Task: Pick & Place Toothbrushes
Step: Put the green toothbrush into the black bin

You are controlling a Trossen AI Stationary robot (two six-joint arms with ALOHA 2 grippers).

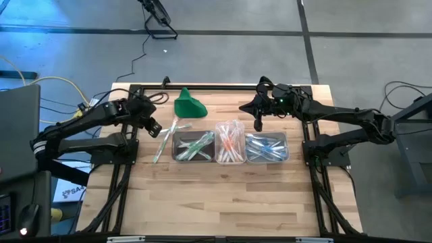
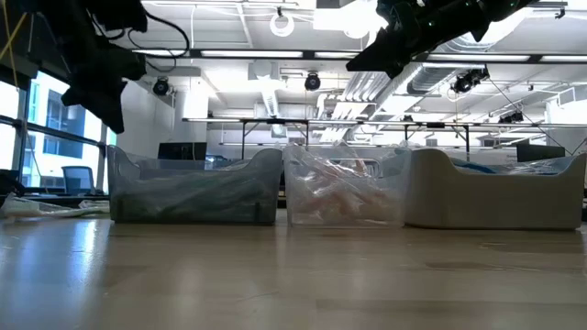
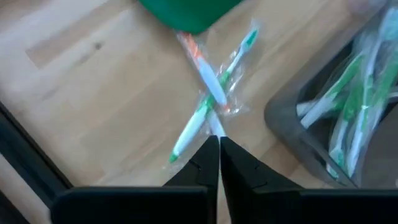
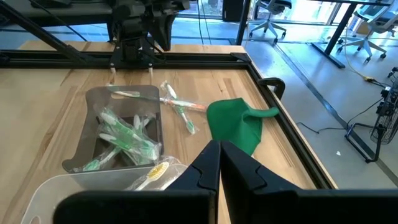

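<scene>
Three toothbrushes lie on the wood, left of the tubs: two green-and-white ones [image 3: 189,127] and an orange-and-white one [image 3: 198,61]; the high view shows them as loose toothbrushes [image 1: 167,133]. My left gripper [image 3: 219,144] hangs shut above their near ends and well off the table [image 2: 105,96]. Three tubs stand in a row: the left tub [image 1: 194,147] holds green brushes, the middle tub [image 1: 229,143] orange ones and the right tub [image 1: 267,147] blue ones. My right gripper [image 1: 258,123] waits shut, above the table behind the tubs.
A solid green cloth-like lump [image 1: 187,104] lies on the table just beyond the loose toothbrushes, near the far edge. A black frame rail [image 1: 202,86] runs along the table's far edge. Bare wood stretches in front of the tubs toward the near edge.
</scene>
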